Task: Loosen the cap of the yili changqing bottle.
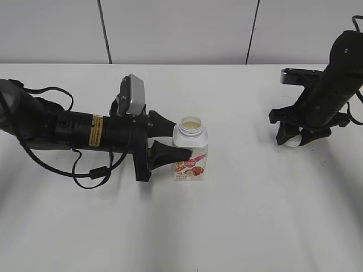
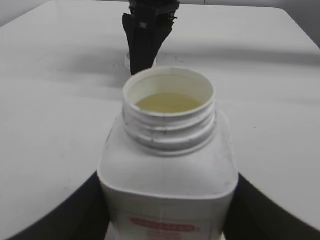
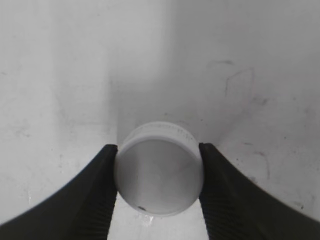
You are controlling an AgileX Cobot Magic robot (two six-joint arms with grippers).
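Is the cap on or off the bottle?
Off: the bottle neck is open, showing liquid; the right hand pinches the cap over the table.

A flat white matte tabletop (image 1: 238, 226) is filling most of every view, showing faint grey scuffs and scratch marks (image 3: 240, 80) in the right wrist view. A pale grey panelled wall (image 1: 176, 28) is running behind it, with thin dark vertical seams (image 1: 104, 31) splitting it into panels.

bottles: one, the yili changqing bottle (image 1: 190, 148)
caps: one, the cap (image 3: 159, 170)
hands: two, left hand (image 1: 177, 143), right hand (image 1: 295, 136)
benches: one, bench (image 1: 227, 226)
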